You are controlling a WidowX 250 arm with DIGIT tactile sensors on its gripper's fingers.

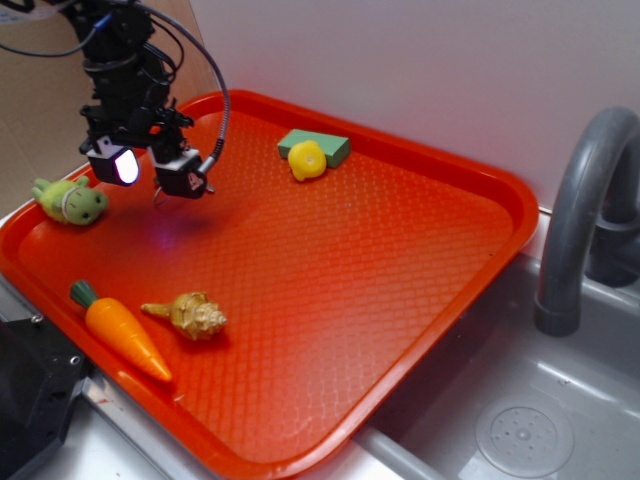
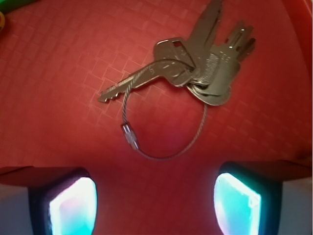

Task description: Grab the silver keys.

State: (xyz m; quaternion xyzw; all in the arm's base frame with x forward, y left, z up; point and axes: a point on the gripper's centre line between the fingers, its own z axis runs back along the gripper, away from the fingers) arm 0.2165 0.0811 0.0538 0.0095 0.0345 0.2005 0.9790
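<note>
We see the fanned grey-silver metal keys on a wire ring upper centre w/ stamped marks too blurred to read; black gripper gapes wide, holding nothing, over the red plastic tray.

Silver keys hidden behind end effector in exterior view; only faint glint seen there. Key tips cut off by top edge in wrist view. Engraving on keys blurred, unreadable. Fingertips cropped by bottom edge. Tap cut off at right.
</note>
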